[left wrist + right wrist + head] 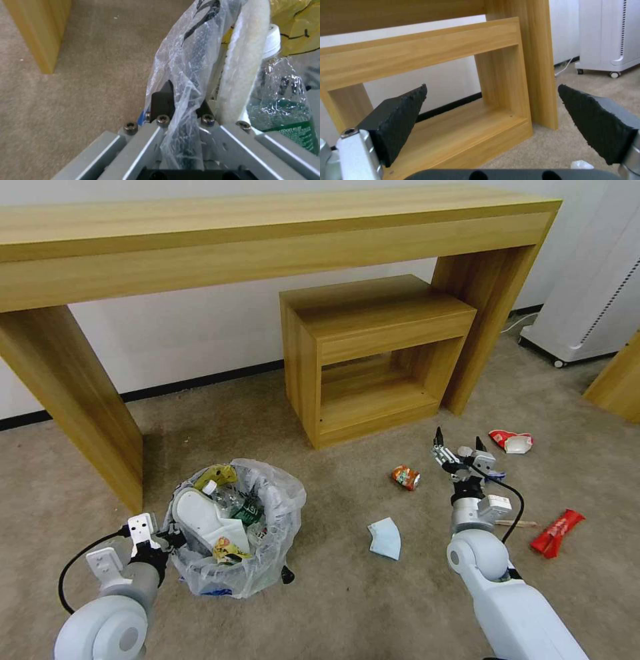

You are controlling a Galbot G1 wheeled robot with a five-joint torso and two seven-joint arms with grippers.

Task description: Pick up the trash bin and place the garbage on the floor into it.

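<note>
The trash bin (275, 517), black under a crinkly clear bag, stands on the carpet at the left. It holds a white slipper (199, 518), a green-label bottle (241, 507) and yellow wrappers. My left gripper (171, 541) is shut on its near rim; the left wrist view shows the fingers (162, 100) pinching the rim and the bag (186, 62). My right gripper (460, 443) hovers open and holds nothing, its pads (400, 117) wide apart. Garbage lies around it: a crushed can (406, 477), a blue mask (385, 538), a red wrapper (557, 524), a red-white wrapper (511, 441) and a wooden stick (517, 523).
A long wooden desk (267, 240) spans the back, one leg (80, 407) just behind the bin. A low open wooden shelf (373, 353) stands under it. A white appliance on wheels (587, 293) and a wooden edge (617, 387) are at the right.
</note>
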